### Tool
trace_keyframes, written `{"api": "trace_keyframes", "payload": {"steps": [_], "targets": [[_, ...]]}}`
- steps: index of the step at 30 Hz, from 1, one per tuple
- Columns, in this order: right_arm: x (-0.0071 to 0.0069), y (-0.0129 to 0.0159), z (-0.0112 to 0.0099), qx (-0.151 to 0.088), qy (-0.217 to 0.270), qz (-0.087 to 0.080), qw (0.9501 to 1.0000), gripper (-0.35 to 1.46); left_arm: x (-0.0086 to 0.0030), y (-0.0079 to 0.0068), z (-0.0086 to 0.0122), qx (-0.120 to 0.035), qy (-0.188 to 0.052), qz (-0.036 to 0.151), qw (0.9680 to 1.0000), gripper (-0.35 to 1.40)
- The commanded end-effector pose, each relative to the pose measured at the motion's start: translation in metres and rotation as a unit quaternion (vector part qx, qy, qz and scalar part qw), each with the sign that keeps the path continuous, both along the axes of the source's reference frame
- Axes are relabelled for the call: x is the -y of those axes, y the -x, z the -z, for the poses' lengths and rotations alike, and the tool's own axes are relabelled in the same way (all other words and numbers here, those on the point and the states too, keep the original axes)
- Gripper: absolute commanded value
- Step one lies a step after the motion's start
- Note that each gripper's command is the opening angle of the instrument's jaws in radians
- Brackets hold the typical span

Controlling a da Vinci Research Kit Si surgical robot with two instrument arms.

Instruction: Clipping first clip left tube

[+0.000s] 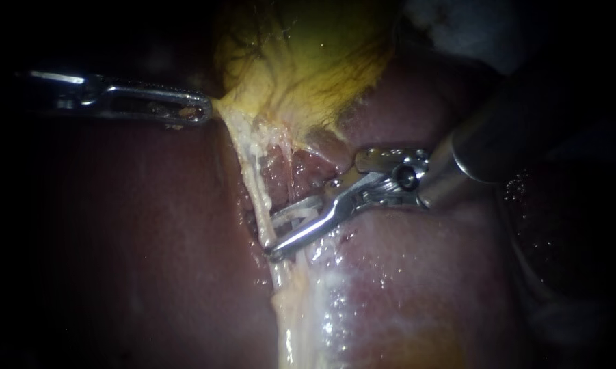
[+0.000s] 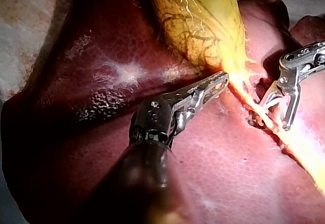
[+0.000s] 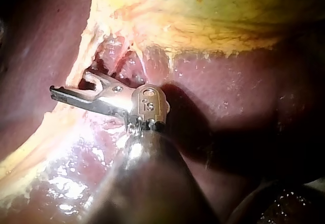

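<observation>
The left tube (image 1: 256, 188) is a pale, cream-coloured strand, glistening and stringy; it runs from the tapered end of the gallbladder (image 1: 314, 61) down across the liver (image 1: 150, 260), widening into a wet yellowish band lower down; just beside it on the right a thinner, redder strand descends from the same end. Our right instrument (image 1: 272, 236) comes in from the upper right; its jaws are parted and straddle the tube from two sides with a gap showing, nothing pinched between them. We cannot tell whether they carry a clip. In the left wrist view the same jaws (image 2: 275, 116) stand as an open V over the strand (image 2: 244, 94); in the right wrist view one long jaw and one shorter hooked jaw (image 3: 71, 82) are spread apart at the pale edge. Our left instrument (image 1: 202, 113) has its jaws clamped on the yellow-white fringe of the gallbladder where it narrows, and the tissue looks taut there; the left wrist view shows them (image 2: 216, 84) closed on that same spot. The gallbladder (image 2: 198, 21) is yellow-green, netted with fine dark vessels; the liver (image 2: 101, 82) is dark red, moist, speckled with highlights. Beyond the liver's edge lies a pale mottled surface (image 2: 20, 21).
</observation>
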State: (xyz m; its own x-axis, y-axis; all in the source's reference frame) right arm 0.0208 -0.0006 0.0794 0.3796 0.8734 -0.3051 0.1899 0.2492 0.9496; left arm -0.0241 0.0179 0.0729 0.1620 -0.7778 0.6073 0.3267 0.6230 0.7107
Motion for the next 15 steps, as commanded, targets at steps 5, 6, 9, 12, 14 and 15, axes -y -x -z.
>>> {"api": "trace_keyframes", "payload": {"steps": [5, 6, 9, 12, 14, 15], "targets": [[0.0004, -0.0004, 0.0006, -0.029, -0.016, 0.002, 0.9995, 0.54, 0.0000, 0.0000, -0.0001, 0.000, 0.000, 0.000, 1.0000, -0.35], [0.0005, -0.0006, 0.0007, -0.035, -0.022, 0.000, 0.9991, 0.54, 0.0000, 0.0000, -0.0001, 0.000, 0.000, 0.000, 1.0000, -0.35], [0.0006, -0.0011, 0.0013, -0.048, -0.031, -0.007, 0.9983, 0.54, 0.0000, 0.0000, -0.0001, 0.000, 0.000, 0.000, 1.0000, -0.35], [0.0009, -0.0014, 0.0017, -0.056, -0.038, -0.010, 0.9977, 0.54, 0.0000, 0.0000, -0.0001, 0.000, 0.000, 0.000, 1.0000, -0.35], [0.0011, -0.0015, 0.0020, -0.055, -0.039, -0.015, 0.9976, 0.54, 0.0000, 0.0000, -0.0001, 0.000, 0.000, 0.000, 1.0000, -0.35], [0.0012, -0.0015, 0.0022, -0.055, -0.039, -0.017, 0.9976, 0.54, 0.0000, 0.0000, -0.0001, 0.000, 0.000, 0.000, 1.0000, -0.35]]}}
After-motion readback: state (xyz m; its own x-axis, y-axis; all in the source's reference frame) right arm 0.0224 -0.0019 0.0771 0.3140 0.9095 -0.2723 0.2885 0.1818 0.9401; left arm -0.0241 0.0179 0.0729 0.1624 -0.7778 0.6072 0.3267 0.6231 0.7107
